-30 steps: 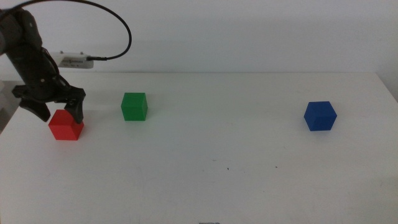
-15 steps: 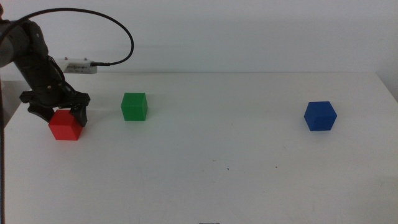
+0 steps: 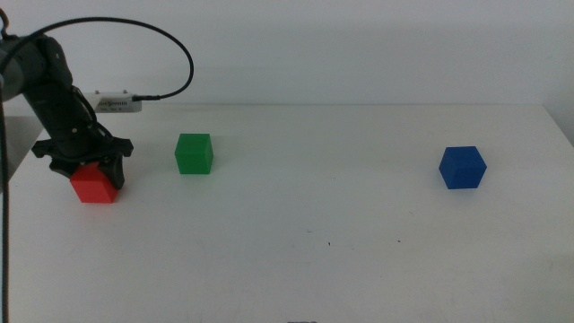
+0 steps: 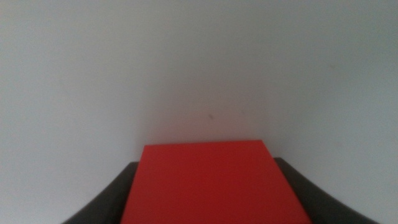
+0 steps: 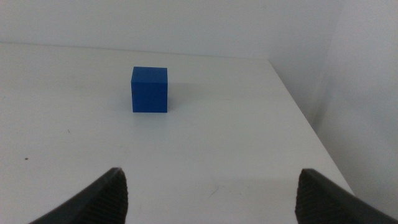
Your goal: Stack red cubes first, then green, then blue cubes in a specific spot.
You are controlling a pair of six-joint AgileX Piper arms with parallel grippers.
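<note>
while nothing is stacked yet, the work looks to be at its very first step; the left gripper [image 3: 86,167] is down over the red cube [image 3: 94,183], which sits on the white table [image 3: 296,260] to the left of the green cube [image 3: 194,153] and close to it; the left wrist view shows the red cube [image 4: 214,183] filling the space between the two dark jaws, one at each side of it, but whether they are pressing it or only flanking it i cannot tell; the blue cube [image 3: 462,167] sits well apart from the green cube, far to its right; the right gripper [image 5: 211,190] waits with its jaws spread wide and nothing between them, facing the blue cube [image 5: 150,89] from a little way off; by my judgement all three placings are left to do, red first, then green, then blue, and no mark shows where the stack belongs; no brand, label or writing can be read on the cubes or the table.
</note>
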